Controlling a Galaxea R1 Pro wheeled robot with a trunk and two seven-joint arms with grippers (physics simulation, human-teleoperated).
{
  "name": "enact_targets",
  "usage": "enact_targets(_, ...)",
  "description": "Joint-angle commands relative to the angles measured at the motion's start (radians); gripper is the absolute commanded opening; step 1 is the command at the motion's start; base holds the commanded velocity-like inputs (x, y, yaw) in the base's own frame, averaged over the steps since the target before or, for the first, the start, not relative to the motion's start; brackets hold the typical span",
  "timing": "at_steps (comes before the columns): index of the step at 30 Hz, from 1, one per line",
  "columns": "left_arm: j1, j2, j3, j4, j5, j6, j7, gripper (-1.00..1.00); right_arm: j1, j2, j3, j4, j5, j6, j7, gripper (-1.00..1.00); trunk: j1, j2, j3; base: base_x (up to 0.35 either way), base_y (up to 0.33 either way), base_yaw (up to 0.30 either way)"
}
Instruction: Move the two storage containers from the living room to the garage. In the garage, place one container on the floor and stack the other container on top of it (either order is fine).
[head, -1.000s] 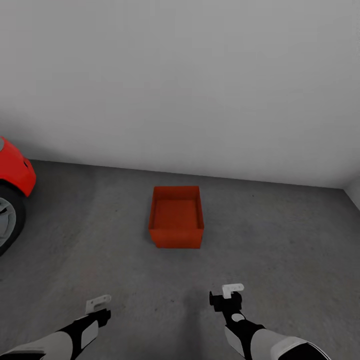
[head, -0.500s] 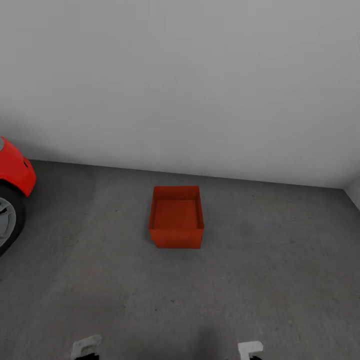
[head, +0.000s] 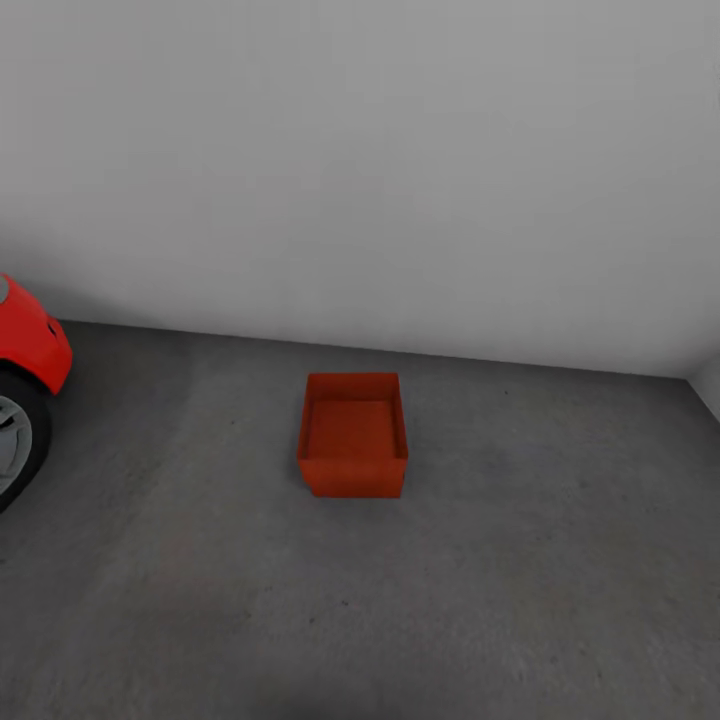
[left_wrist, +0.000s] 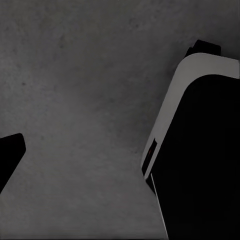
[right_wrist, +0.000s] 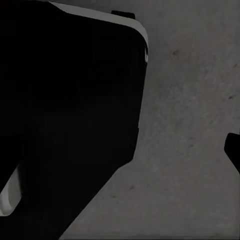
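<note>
An orange-red storage container (head: 352, 436) stands upright on the dark grey garage floor (head: 520, 580), a little in front of the white wall. It has no lid and its inside looks bare. A narrower step runs along the base of its front face; I cannot tell whether that is a second container under it. In the left wrist view, a dark fingertip (left_wrist: 10, 156) of my left gripper (left_wrist: 120, 160) sits at the side edge over bare concrete. A fingertip (right_wrist: 234, 150) of my right gripper (right_wrist: 120, 150) shows likewise. Both stand spread wide with nothing between the fingers.
The front of a red car (head: 28, 350) and its wheel (head: 15, 445) are at the left edge. A plain white wall (head: 400, 180) closes the back. Each wrist view also shows a big black and white part of my own body (left_wrist: 200, 150).
Both arms have drawn back and down out of the head view. The container and the car have not moved.
</note>
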Motion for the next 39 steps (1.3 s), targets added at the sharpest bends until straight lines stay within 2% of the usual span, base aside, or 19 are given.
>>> enact_targets(1, 0.001, -0.001, -0.003, 0.000, 0.006, -0.003, 0.002, 1.00, 0.002, 0.001, 0.008, 0.003, -0.010, -0.006, 0.000, 1.00, 0.000, -0.001, 0.000, 0.000, 0.000, 0.000)
enact_targets(39, 0.005, -0.010, -0.002, -0.003, -0.003, -0.004, 0.002, 1.00, 0.021, -0.005, 0.008, 0.004, -0.015, -0.005, 0.014, 1.00, 0.000, -0.001, 0.060, 0.000, 0.000, 0.000)
